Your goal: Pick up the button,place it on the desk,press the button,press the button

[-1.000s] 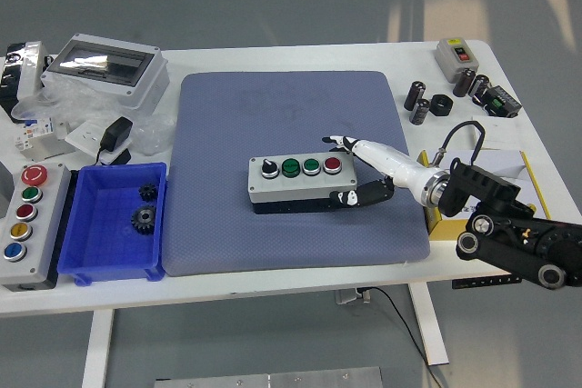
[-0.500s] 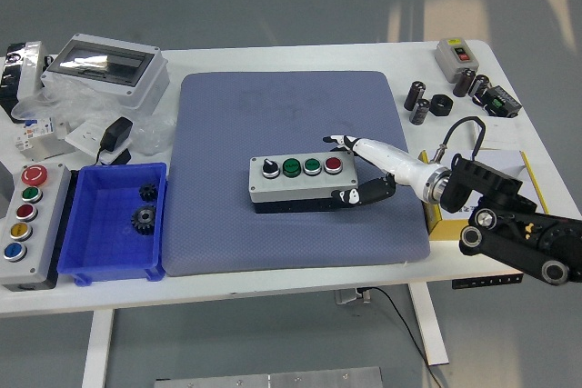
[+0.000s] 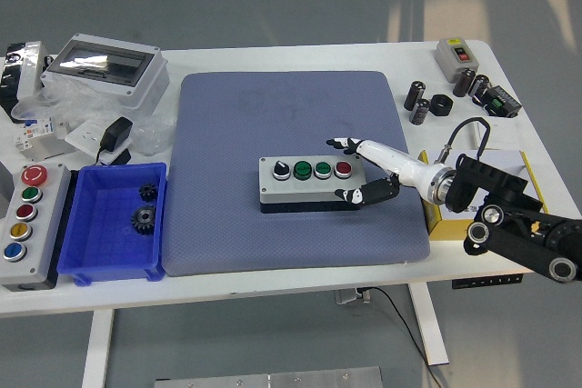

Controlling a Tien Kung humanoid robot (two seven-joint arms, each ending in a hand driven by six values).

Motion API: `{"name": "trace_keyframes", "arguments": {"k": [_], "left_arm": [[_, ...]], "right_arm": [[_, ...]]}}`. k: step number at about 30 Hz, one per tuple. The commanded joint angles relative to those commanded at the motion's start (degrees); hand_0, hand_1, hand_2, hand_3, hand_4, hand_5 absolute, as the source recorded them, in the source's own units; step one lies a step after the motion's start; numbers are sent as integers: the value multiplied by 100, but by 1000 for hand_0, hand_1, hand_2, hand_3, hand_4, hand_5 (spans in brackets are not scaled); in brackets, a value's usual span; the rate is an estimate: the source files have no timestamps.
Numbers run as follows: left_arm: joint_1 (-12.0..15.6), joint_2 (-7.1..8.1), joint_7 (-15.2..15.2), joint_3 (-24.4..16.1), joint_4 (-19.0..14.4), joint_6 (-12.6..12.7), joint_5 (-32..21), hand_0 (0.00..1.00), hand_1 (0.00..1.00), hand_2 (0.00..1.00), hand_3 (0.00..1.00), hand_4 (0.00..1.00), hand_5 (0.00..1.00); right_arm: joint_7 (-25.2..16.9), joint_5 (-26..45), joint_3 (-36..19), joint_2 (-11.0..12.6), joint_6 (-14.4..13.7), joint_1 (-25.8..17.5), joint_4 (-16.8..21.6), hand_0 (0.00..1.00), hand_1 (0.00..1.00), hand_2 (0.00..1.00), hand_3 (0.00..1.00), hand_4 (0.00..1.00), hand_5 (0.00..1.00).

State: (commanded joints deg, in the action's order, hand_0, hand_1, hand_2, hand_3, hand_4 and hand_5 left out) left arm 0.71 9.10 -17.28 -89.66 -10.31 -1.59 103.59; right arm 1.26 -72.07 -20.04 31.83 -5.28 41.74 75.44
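The grey button box, with a black selector, two green buttons and a red one, lies on the blue-grey mat right of its middle. My right hand comes in from the right and stands open around the box's right end. Its white fingers lie over the far edge and its thumb is at the near edge. My left arm is out of view.
At the left are a blue bin with two gears, a long grey box of coloured buttons, a clear-lid enclosure and a black adapter. At the right are capacitors, a grey switch box and a yellow-edged carton.
My right hand has drawn back to the right, and the button box has slid a little right and towards me with it.
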Motion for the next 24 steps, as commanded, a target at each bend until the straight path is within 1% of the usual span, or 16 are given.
{"name": "trace_keyframes", "arguments": {"k": [1,5,6,9,11,13,15,18,19,22,24], "left_arm": [[3,1,0,-4,0,-2,7,623,558,525,586,580,196],[19,-1,3,-16,0,-10,26,623,558,525,586,580,196],[27,-3,4,-20,0,-15,29,623,557,523,585,575,189],[43,-7,7,-29,0,-25,36,623,557,523,585,575,189],[55,-11,11,-40,0,-33,39,623,557,523,585,575,189],[62,-11,12,-50,0,-39,49,622,555,519,584,572,182],[62,-11,10,-57,0,-39,52,622,555,519,584,572,182],[57,-19,-3,-44,0,-29,34,622,555,519,584,572,182],[57,-22,-7,-33,0,-24,19,622,554,517,584,576,175],[58,-32,-28,-19,0,-16,-1,622,554,517,584,576,175],[51,-41,-36,-6,0,-17,-17,622,554,517,584,576,175]], "right_arm": [[-4,21,-9,3,5,-8,3,998,998,998,998,633,138],[-18,98,-58,39,30,-27,47,998,998,998,998,633,138],[-22,148,-99,71,57,-33,84,998,998,998,998,657,128],[-38,323,-240,171,152,-51,194,998,998,998,998,657,128],[-18,459,-455,323,251,-77,366,998,998,998,998,657,128],[51,554,-657,457,271,-105,541,998,998,998,998,648,113],[255,546,-831,566,93,-136,737,998,998,998,998,648,113],[647,204,-1096,670,-241,-179,997,998,998,998,998,648,113],[811,70,-1200,679,-244,-178,1071,998,998,998,998,637,97],[1339,-267,-1415,645,96,-100,1263,998,998,998,998,637,97],[1712,-242,-1505,625,423,-14,1407,998,998,998,998,637,97]]}}
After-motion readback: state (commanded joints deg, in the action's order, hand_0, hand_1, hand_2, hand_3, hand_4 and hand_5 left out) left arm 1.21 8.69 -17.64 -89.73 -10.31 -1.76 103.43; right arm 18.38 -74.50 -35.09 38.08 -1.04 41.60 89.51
